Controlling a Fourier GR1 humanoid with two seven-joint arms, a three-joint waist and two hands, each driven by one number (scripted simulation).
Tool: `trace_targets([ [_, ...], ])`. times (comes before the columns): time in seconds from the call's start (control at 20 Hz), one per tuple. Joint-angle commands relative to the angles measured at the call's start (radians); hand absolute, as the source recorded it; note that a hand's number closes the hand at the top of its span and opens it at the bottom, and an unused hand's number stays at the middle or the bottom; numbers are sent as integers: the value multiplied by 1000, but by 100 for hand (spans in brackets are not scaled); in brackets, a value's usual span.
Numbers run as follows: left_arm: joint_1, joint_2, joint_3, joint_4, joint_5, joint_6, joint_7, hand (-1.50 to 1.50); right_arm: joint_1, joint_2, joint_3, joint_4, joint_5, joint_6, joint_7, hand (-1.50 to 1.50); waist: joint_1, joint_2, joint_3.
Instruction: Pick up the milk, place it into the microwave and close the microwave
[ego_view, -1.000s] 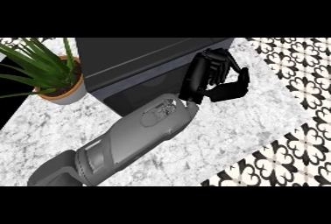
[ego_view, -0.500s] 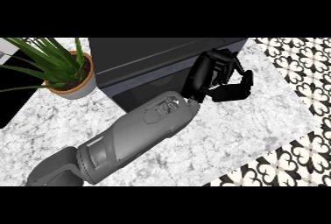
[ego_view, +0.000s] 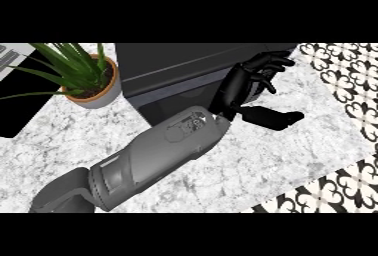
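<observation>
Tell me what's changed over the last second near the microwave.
The view has swung left: the plant now sits further right in the picture, and a dark strip shows at the left edge. The robot hand stays against the microwave front, its fingers now more spread and its thumb stretched out to the right. Nothing was grasped or released; no milk shows.

Dark grey microwave (ego_view: 184, 67); white-grey marbled counter (ego_view: 295, 160); black hand (ego_view: 247, 87); green plant (ego_view: 74, 62), terracotta pot (ego_view: 96, 97).
</observation>
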Motion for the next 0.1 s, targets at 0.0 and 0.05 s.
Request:
trace_targets([
  [0.0, 91, 82, 55, 186, 28, 56, 9, -150, 17, -3, -14, -26, -21, -2, 10, -150, 40, 14, -7],
  [0.05, 90, 82, 56, 185, 36, 48, 6, -150, 23, -5, -21, -22, -24, 0, 11, -150, 40, 16, -6],
])
